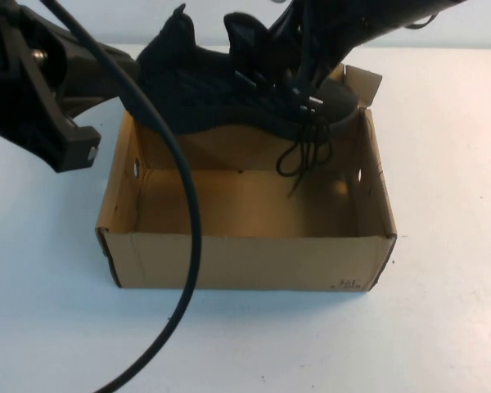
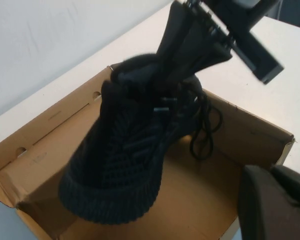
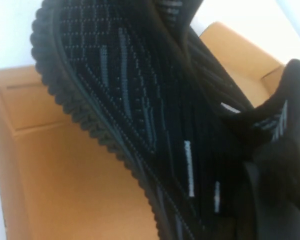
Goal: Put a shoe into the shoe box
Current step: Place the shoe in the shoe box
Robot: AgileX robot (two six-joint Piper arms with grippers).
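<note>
The right gripper (image 1: 299, 86) holds the shoe (image 1: 229, 90) with its fingers clamped at the laced opening, suspending it over the far side of the open shoe box (image 1: 245, 262) on the white counter (image 1: 442, 327), while the left gripper (image 1: 61, 139) hovers beside the box's left wall, finger spacing impossible to tell.

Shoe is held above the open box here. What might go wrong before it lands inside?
1. The shoe hangs over the far wall of the box, not its middle; lowered straight, the sole may catch that wall.
2. The loose laces dangle and may snag on the edge.
3. The right gripper holds the shoe near its opening, so it may tilt. The left gripper is beside the box's left wall.
</note>
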